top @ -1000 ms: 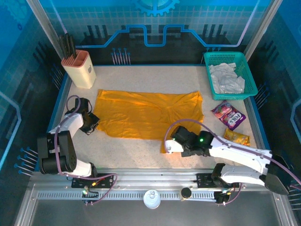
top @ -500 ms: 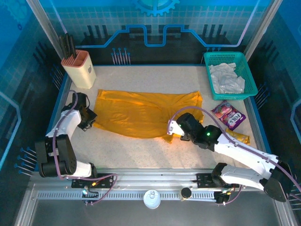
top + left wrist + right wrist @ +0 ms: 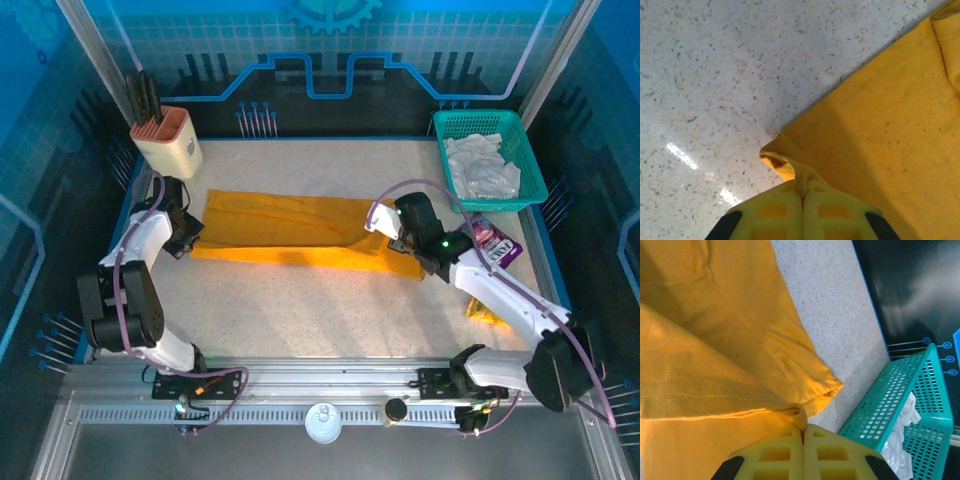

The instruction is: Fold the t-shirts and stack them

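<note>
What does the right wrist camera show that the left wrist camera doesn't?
Right wrist: the teal basket with pale crumpled cloth in it, off to the side of a hemmed end of the orange t-shirt. Left wrist: a wide bare stretch of the speckled table, with the shirt's corner bunched at the fingers. Both: the orange t-shirt lying on the table and yellow fingers shut on a pinch of it, the right gripper in one, the left gripper in the other.

From high at the near edge we look down on the whole surface (image 3: 300, 310). Our two wrist views sit close over the orange shirt (image 3: 290, 232), which all three share; the right also catches the basket (image 3: 890, 407).
</note>
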Controlling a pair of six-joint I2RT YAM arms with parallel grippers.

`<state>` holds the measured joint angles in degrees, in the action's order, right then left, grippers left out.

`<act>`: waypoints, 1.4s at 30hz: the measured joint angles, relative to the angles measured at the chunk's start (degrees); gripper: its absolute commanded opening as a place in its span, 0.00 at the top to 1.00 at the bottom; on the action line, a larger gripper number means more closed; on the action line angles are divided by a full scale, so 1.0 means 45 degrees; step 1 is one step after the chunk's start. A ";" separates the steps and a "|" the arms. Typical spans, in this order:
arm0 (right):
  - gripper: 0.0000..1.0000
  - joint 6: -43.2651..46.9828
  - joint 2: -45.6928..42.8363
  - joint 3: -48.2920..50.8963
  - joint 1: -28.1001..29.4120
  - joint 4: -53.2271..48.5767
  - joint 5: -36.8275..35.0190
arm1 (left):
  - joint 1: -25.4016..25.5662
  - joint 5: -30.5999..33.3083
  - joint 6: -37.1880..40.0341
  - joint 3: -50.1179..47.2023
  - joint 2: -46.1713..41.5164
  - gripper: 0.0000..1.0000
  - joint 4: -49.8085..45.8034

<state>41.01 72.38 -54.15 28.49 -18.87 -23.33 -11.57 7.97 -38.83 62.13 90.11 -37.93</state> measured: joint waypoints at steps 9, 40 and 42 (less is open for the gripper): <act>1.00 0.0384 0.2943 -0.1336 -0.0845 0.0840 0.1044 | 0.0000 -0.0039 0.0024 0.1758 0.2424 1.00 0.0117; 0.83 -0.2929 1.0137 -0.7339 -0.1821 -0.0627 0.1807 | 0.0083 -0.0403 0.0301 0.2215 0.4250 0.21 0.1078; 0.75 -0.3740 1.0336 -0.7592 -0.1821 -0.1073 0.2021 | 0.0087 -0.0403 0.0306 0.2001 0.3959 0.20 0.1064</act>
<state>24.18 118.89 -88.31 20.29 -23.70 -14.24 -11.18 6.15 -37.45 71.13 107.92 -33.15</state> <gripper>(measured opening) 0.186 0.794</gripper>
